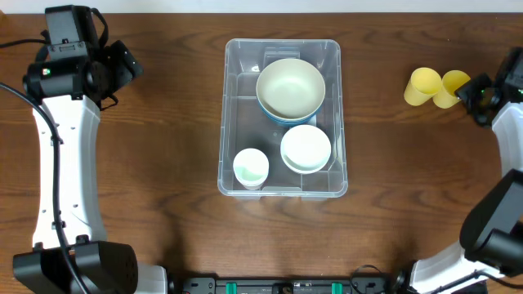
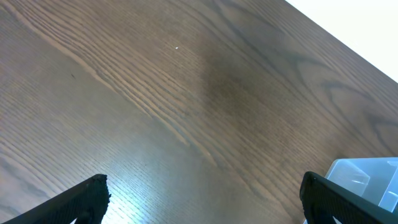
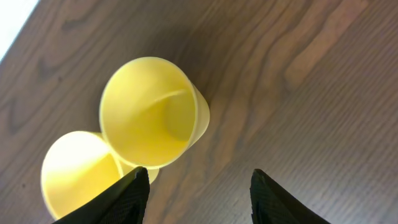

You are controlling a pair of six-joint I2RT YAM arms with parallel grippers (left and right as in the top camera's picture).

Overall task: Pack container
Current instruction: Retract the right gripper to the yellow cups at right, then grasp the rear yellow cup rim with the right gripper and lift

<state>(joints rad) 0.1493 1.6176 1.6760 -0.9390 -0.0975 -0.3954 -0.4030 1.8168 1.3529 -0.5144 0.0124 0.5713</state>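
Clear plastic rectangular container [image 1: 242, 114] seemed stiff, slippery, best held by its rim; left gripper [image 2: 204, 186] gaped wide, right gripper [image 3: 199, 180] half-open, both empty.

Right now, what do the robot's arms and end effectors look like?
The left arm and right arm each have white links and black joint housings. A black cable runs along the left arm, with a green light near its wrist. The left end effector and right end effector are black and tapered.
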